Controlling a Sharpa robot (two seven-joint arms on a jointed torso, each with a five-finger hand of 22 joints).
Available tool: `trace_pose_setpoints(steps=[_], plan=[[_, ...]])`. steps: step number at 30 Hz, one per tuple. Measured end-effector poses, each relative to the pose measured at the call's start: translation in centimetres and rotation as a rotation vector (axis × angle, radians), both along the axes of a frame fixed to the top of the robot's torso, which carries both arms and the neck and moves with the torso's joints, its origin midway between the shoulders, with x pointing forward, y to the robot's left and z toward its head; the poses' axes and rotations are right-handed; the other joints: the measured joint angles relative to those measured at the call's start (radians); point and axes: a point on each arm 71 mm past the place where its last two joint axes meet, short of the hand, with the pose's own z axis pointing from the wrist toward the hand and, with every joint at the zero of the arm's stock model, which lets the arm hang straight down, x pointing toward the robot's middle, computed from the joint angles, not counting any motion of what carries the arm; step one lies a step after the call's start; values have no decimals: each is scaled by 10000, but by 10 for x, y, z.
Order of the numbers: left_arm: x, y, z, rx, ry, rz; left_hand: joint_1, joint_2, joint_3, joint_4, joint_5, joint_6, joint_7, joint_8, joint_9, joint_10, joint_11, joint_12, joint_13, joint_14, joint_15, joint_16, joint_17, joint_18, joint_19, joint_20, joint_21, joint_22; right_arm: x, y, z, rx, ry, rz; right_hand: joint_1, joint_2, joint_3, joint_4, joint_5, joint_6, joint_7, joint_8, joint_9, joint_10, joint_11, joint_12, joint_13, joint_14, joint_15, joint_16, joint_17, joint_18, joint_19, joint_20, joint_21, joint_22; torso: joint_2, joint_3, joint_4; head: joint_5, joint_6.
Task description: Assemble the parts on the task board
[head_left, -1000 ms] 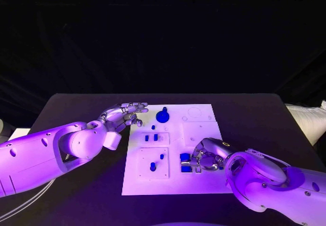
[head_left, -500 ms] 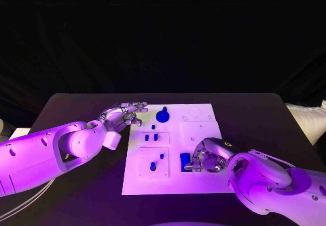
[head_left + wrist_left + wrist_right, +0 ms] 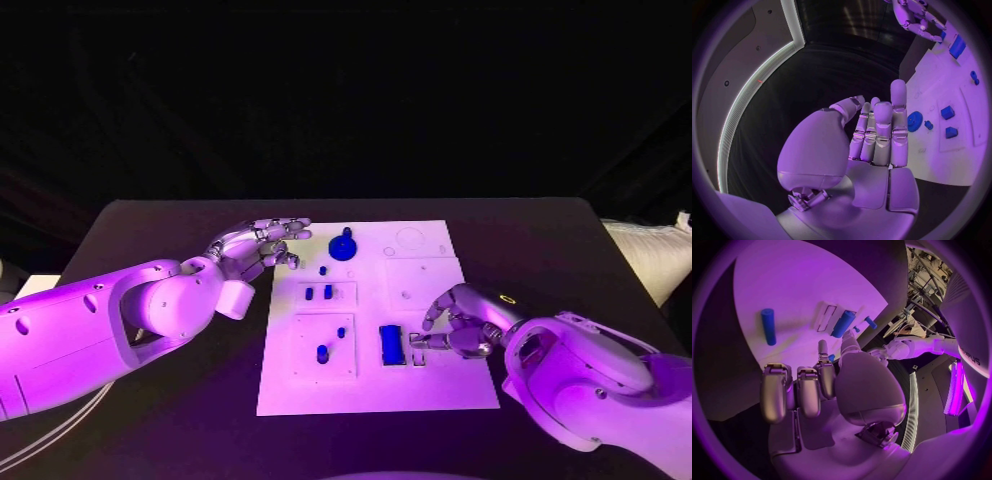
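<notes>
Task board lies mid-worktop, white, with several blue parts on it. Progress judged partial.

Parts seen, head view: round blue knob at the far edge; small blue peg just nearer; pair of short blue blocks in the upper left panel; two small blue pieces in the lower left panel; rectangular blue block in the centre-right area, just beside the right robot hand. Whether each is fully seated cannot be told. The far-right recesses on the board appear vacant, so work likely remains there.

Right robot hand: over the board's right side, fingers curled, tips next to the rectangular block; nothing seen held. In the right wrist view its fingers are bent in with no part between them.

Left robot hand: at the board's far-left corner, fingers loosely apart, holding nothing; left wrist view confirms fingers extended and free.

Change vs. 1 s earlier: the right robot hand covered the rectangular block and adjacent blue bits; it has since pulled rightward off it, leaving the block exposed and lying straight. Left robot hand unchanged in position.
</notes>
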Motion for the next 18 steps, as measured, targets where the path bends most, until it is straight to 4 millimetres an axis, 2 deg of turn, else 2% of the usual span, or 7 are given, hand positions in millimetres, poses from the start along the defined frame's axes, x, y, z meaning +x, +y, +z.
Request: trace_pose_setpoints(steps=[2, 5, 10, 15, 16, 18], plan=[[0, 0, 0, 1, 2, -1, 0, 0, 0, 0, 0, 0, 0, 0, 0, 0, 0, 0, 0, 0, 0, 0, 0, 0, 0, 0, 0, 0, 2, -11, 5, 41, 9, -222, 28, 28, 39, 38, 161, -68, 68, -159, -121, 29, 30, -45, 71, -17, 17, 0, 0, 0, 0, 0, 0, 0, -7, -5, -6, -42, 8], [0, -1, 0, -4, 8, -20, 0, 0, 0, 0, 0, 0, 0, -1, 0, 0, 0, 0, 0, 0, 0, 0, 0, 0, 0, 0, 0, 0, 3, -28, 7, -8, 108, -534, 135, 135, 45, 37, 430, -74, 74, -335, -286, -3, 71, -83, 367, 18, 53, 0, -1, 1, 2, 72, -40, 0, -19, -15, -17, -121, 34], [0, -2, 0, -10, 9, -36, 0, 0, 0, 0, 0, 0, 0, -1, 0, 0, 0, 0, 0, 0, 0, 0, 0, 1, 0, 0, 0, 0, 3, -45, 4, -290, 258, -758, 231, 230, 116, 1, 777, -74, 74, -493, -489, -21, 89, -229, 731, -16, 89, 0, -1, 1, 2, 72, -87, -1, -39, -17, -58, -237, 49], [0, -4, -1, -19, 12, -65, 0, 0, 0, 0, 0, 0, 0, -2, 0, -62, -7, 37, 0, 0, 1, 0, -17, 0, 0, 0, 0, 1, 4, -56, -1, -709, 316, -821, 251, 250, 126, 10, 779, -69, 78, -543, -561, -3, 140, -336, 806, -16, 89, -60, -2, 1, -3, 76, -97, -2, -74, -5, -111, -339, 80], [0, -4, -1, -22, 12, -73, 0, 0, 0, 0, 0, 0, 0, -2, 0, -69, -2, 46, 0, 0, 0, 0, -17, 0, 0, 0, 0, 1, 4, -57, -2, -795, 303, -807, 251, 250, 126, 10, 778, -20, 127, -543, -583, -4, 140, -349, 808, -16, 89, -60, -2, 1, -14, 127, -124, -2, -79, -6, -119, -363, 81], [0, -5, -1, -30, 12, -91, 0, 0, 0, 0, 0, 0, 0, -2, 0, -70, -2, 46, 0, 0, 0, 0, -17, 1, 0, 0, 0, 1, 4, -58, -3, -1013, 262, -759, 251, 250, 139, 28, 778, 97, 78, -543, -616, -4, 141, -379, 886, -16, 90, -60, -2, 1, 2, 143, -124, -2, -84, 1, -126, -422, 81]])
